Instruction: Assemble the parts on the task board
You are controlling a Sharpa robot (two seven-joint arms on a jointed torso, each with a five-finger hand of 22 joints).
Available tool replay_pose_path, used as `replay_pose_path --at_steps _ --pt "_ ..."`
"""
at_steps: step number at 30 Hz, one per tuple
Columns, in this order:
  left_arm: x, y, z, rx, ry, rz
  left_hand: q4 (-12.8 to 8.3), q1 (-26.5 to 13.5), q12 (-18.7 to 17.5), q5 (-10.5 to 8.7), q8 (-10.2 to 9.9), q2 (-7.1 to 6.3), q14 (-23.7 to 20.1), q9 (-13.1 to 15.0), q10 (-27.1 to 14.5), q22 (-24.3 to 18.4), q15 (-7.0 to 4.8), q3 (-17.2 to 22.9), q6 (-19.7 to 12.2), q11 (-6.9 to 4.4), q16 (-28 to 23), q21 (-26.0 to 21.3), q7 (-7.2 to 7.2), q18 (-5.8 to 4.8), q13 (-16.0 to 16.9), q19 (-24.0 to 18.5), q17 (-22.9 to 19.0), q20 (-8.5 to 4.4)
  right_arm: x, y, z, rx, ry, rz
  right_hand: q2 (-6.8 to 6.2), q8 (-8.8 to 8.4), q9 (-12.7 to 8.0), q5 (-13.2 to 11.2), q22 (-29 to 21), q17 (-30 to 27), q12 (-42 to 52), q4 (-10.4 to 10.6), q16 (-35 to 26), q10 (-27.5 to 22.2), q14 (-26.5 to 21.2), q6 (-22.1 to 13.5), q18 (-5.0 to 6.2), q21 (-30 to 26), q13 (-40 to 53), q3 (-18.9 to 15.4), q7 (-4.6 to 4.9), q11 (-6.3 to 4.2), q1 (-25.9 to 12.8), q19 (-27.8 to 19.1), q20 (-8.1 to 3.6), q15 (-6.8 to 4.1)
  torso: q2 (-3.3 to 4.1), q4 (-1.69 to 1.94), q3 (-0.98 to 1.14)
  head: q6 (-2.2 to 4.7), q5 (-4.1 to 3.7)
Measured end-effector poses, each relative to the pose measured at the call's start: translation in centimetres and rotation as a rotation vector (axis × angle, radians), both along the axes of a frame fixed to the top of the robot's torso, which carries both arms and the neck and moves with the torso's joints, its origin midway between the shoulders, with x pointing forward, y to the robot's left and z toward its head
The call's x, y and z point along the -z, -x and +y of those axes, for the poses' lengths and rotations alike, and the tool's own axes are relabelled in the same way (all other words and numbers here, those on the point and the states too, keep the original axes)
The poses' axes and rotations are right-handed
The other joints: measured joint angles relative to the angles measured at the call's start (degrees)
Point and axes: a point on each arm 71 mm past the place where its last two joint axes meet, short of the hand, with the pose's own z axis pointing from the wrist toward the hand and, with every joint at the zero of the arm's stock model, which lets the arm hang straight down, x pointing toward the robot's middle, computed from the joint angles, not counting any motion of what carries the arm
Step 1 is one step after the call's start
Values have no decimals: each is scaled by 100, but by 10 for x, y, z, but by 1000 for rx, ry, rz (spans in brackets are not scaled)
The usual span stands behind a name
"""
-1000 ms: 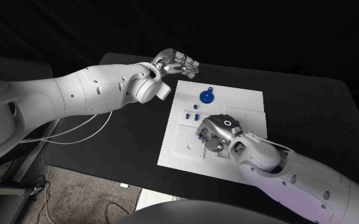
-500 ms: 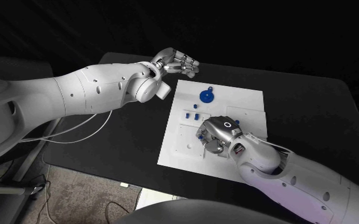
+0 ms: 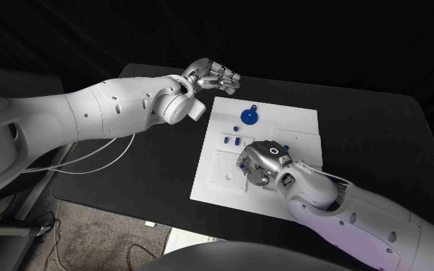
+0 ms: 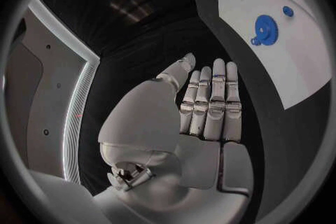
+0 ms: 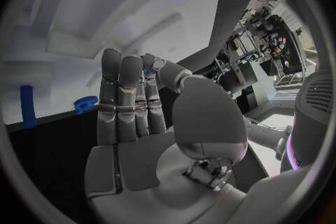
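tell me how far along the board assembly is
Early to midway, at a guess. Some small blue pegs already stand in the task board. The right hand is down over the board's middle; whether it holds a part is hidden. The blue gear lies loose near the far edge, and the left hand waits off the board.

The right hand (image 3: 263,161) hides part of the task board (image 3: 290,117) beneath it.
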Motion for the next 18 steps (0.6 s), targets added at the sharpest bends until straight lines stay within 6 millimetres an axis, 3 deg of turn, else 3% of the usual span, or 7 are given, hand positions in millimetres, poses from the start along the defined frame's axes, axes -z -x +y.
replay_pose_path --at_steps 7,10,15,18 --pt "0 0 0 0 0 2 -21 0 0 0 0 0 0 0 0 -34 0 -21 0 0 0 0 0 0 0 0 0 0 2 -1 1 5 3 2 11 1 -51 -84 14 -95 0 39 -34 -63 0 -187 -1 -97 -14 -28 71 -41 -11 31 30 1 1 1 -3 0 -7" --pt "0 0 0 1 0 3 -23 0 0 0 0 0 0 0 0 -35 0 -24 0 0 0 0 0 0 0 0 0 0 2 -1 1 7 2 5 18 19 -110 -84 14 -111 7 104 -34 -311 -14 -373 2 -123 -14 -79 132 22 -18 54 52 39 1 1 -4 -4 -7" --pt "0 0 0 2 -1 4 -8 0 0 0 0 0 0 0 -20 -41 0 -39 0 -20 0 0 0 1 0 0 0 0 3 -2 0 13 -3 10 -82 28 -141 -83 6 -138 62 177 -34 -668 -13 -673 95 -200 3 -61 202 111 -127 72 115 117 1 1 -4 -14 -8" --pt "0 0 1 2 -1 6 -8 0 0 0 0 0 0 0 -41 -41 0 -39 0 1 0 0 0 1 0 0 0 0 3 -2 -1 15 -9 16 -179 28 -141 -49 3 -161 60 195 -34 -728 -39 -737 133 -220 2 -66 247 74 -60 79 125 143 1 1 -3 -18 -5"
